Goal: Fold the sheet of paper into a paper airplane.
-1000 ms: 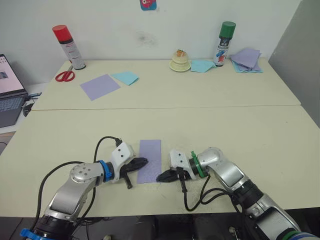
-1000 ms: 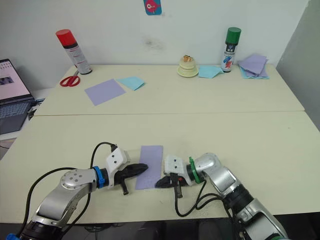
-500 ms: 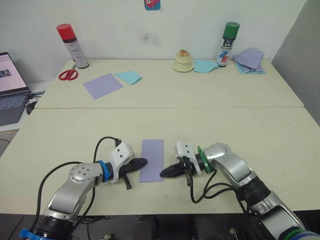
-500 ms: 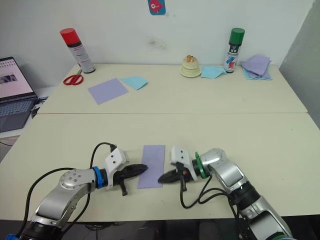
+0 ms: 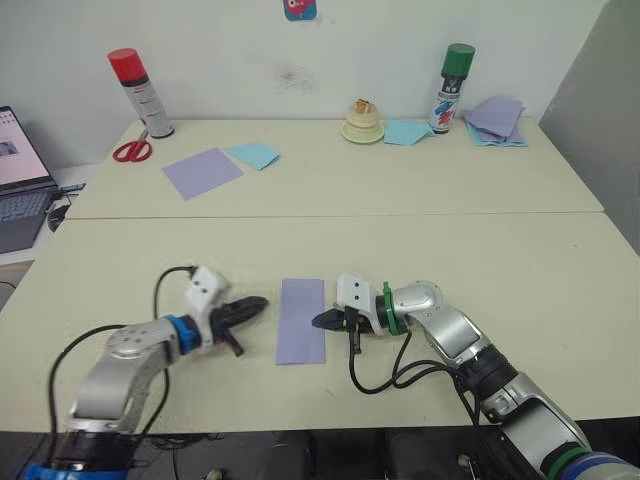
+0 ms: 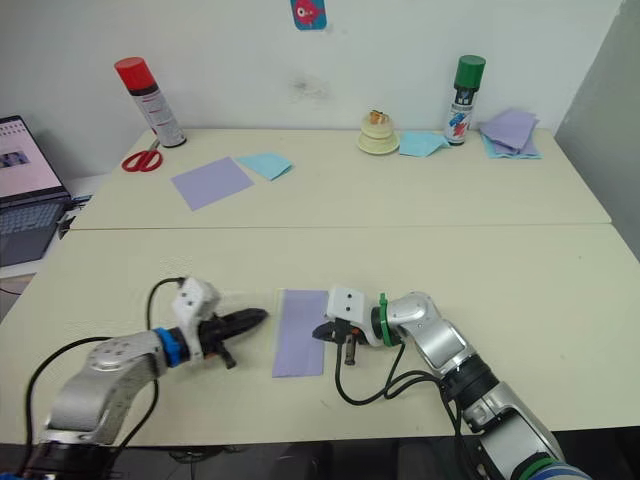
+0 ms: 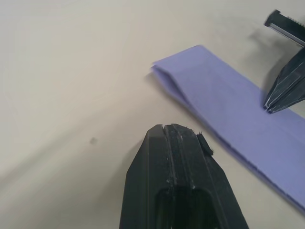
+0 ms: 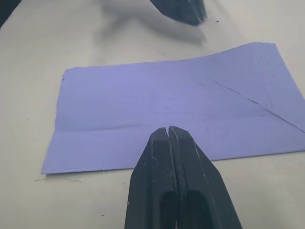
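Note:
The sheet of paper (image 5: 302, 322) lies flat on the near table, folded into a narrow lavender strip with a diagonal crease (image 8: 257, 102). My right gripper (image 5: 318, 321) is shut, and its tip (image 8: 169, 130) rests at the middle of the strip's right long edge. My left gripper (image 5: 263, 301) is shut too and is moving just above the bare table a little left of the strip, apart from it (image 7: 174, 128). A paper airplane is out of view.
On the far table are a red spray can (image 5: 132, 90), scissors (image 5: 130, 150), a smooth lavender sheet (image 5: 202, 172), a light blue sheet (image 5: 250, 154), a green spray can (image 5: 454, 88) and a stack of purple sheets (image 5: 495, 118). A laptop (image 5: 20, 185) stands at the left.
My left gripper has drawn back to the left, off the strip's edge. My right gripper has moved from the strip's near right corner up to the middle of its right edge.

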